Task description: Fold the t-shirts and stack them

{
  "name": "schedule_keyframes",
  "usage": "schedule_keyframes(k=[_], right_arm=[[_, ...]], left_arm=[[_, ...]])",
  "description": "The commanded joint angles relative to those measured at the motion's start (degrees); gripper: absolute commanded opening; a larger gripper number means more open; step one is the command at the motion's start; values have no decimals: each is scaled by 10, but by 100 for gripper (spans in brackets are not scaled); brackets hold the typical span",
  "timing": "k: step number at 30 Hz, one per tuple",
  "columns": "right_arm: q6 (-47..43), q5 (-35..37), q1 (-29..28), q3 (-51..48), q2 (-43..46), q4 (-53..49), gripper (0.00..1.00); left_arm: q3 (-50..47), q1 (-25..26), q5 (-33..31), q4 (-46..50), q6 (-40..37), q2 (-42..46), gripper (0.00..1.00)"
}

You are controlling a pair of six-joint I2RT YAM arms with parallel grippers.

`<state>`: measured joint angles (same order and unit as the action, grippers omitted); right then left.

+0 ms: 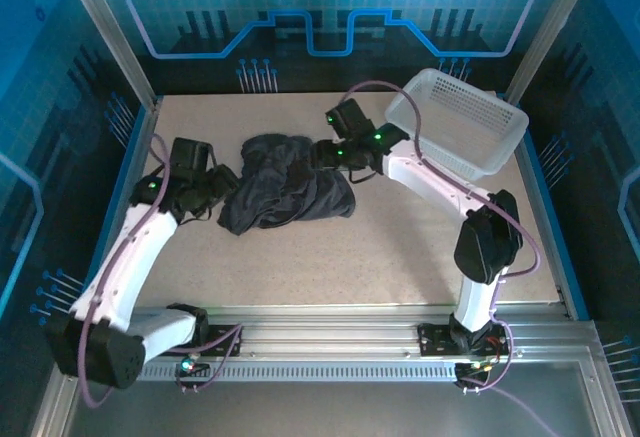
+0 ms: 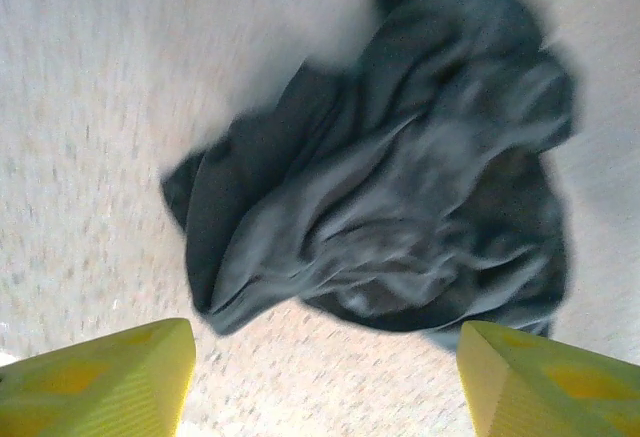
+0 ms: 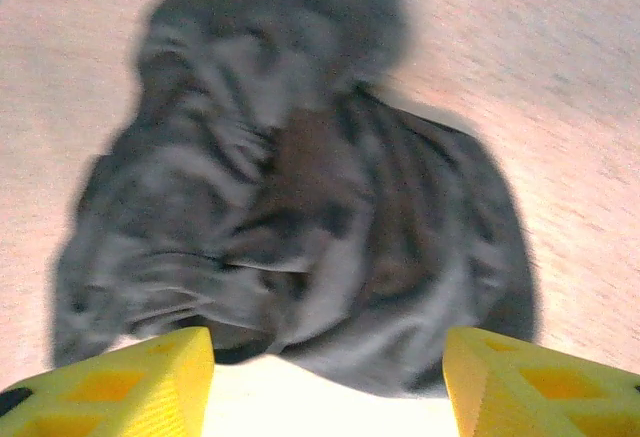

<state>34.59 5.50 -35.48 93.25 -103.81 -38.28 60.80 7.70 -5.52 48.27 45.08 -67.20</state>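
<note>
A dark charcoal t-shirt (image 1: 287, 185) lies crumpled in a heap on the middle of the table. My left gripper (image 1: 222, 185) sits just off its left edge, and my right gripper (image 1: 322, 154) is at its upper right edge. In the left wrist view the t-shirt (image 2: 400, 197) lies ahead of my open left gripper (image 2: 325, 382), with bare table between the yellow fingers (image 2: 110, 382). The right wrist view has the bunched t-shirt (image 3: 300, 207) just beyond my open right gripper (image 3: 330, 382); nothing is held between its fingers (image 3: 130, 387).
A white perforated basket (image 1: 460, 122) stands tilted at the back right, close behind the right arm. Speckled table (image 1: 330, 267) stretches in front of the t-shirt to the metal rail at the near edge. Blue enclosure walls surround the table.
</note>
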Motion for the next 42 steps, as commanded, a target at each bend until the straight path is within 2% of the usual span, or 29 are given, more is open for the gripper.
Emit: schedule_keyframes(k=[1, 4, 9, 13, 17, 19, 23, 25, 30, 34, 35, 38, 40, 42], right_arm=[[22, -17, 68, -93, 37, 1, 58], [7, -34, 135, -101, 8, 13, 51], [-10, -45, 167, 27, -125, -22, 44], [20, 0, 200, 126, -216, -57, 41], [47, -6, 253, 179, -258, -69, 40], [28, -27, 266, 205, -266, -63, 39], [-38, -68, 240, 285, -284, -105, 41], [-50, -68, 217, 290, -275, -117, 43], [-29, -91, 164, 225, -219, -86, 53], [-34, -134, 127, 242, -227, -83, 60], [-34, -143, 119, 257, -236, -89, 61], [-24, -165, 96, 313, -278, -111, 61], [-17, -167, 82, 349, -309, -121, 62], [-2, -171, 73, 385, -337, -127, 62]], left_arm=[[-30, -9, 116, -7, 34, -49, 68], [-64, -9, 145, -53, 65, -75, 65], [-88, -9, 156, -103, 101, -104, 57], [-58, -9, 137, -86, 85, -123, 57], [-25, -6, 127, -76, 64, -136, 58], [-8, -2, 124, -76, 56, -148, 59], [32, 25, 117, -92, 29, -192, 63], [64, 47, 100, -89, 9, -225, 64], [175, 102, -7, -3, -57, -337, 71], [218, 126, -109, 21, -96, -397, 70], [225, 129, -138, 24, -107, -408, 67], [230, 131, -201, 46, -130, -430, 44], [205, 131, -221, 46, -133, -412, 19], [163, 126, -233, 31, -128, -372, 3]])
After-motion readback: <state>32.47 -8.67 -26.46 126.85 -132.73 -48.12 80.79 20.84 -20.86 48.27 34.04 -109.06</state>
